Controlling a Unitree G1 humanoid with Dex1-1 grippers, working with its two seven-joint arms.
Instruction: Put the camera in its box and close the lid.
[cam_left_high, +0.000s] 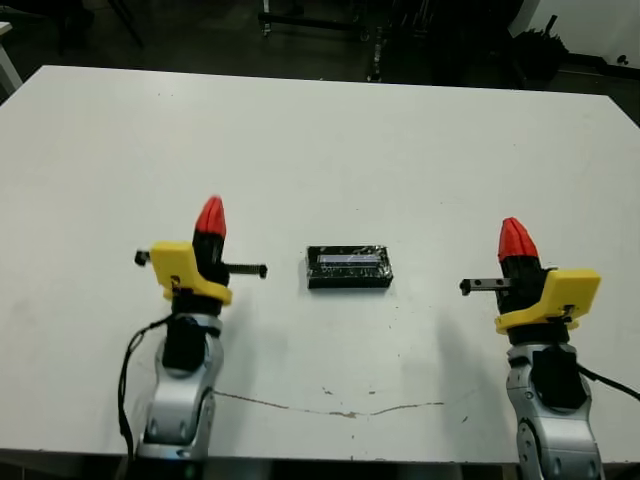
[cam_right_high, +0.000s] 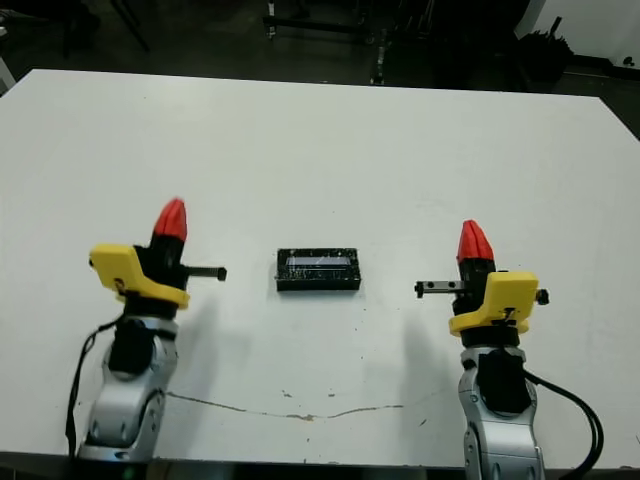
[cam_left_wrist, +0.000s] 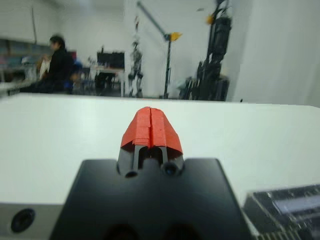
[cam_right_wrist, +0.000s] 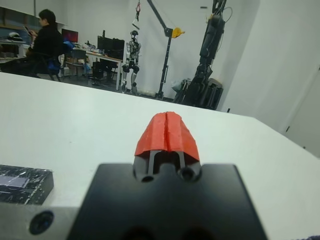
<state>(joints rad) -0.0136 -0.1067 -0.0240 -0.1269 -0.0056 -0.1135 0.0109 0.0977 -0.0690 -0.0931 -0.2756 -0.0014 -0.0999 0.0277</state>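
Black lid (cam_left_high: 348, 267) covers the box on the white counter (cam_left_high: 320, 150); wrist views alone show both jaws closed, empty.

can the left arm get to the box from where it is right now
Probably yes. The box sits with its lid on, between the two arms, and only bare table lies between it and the left pincer, which is shut and holds nothing.
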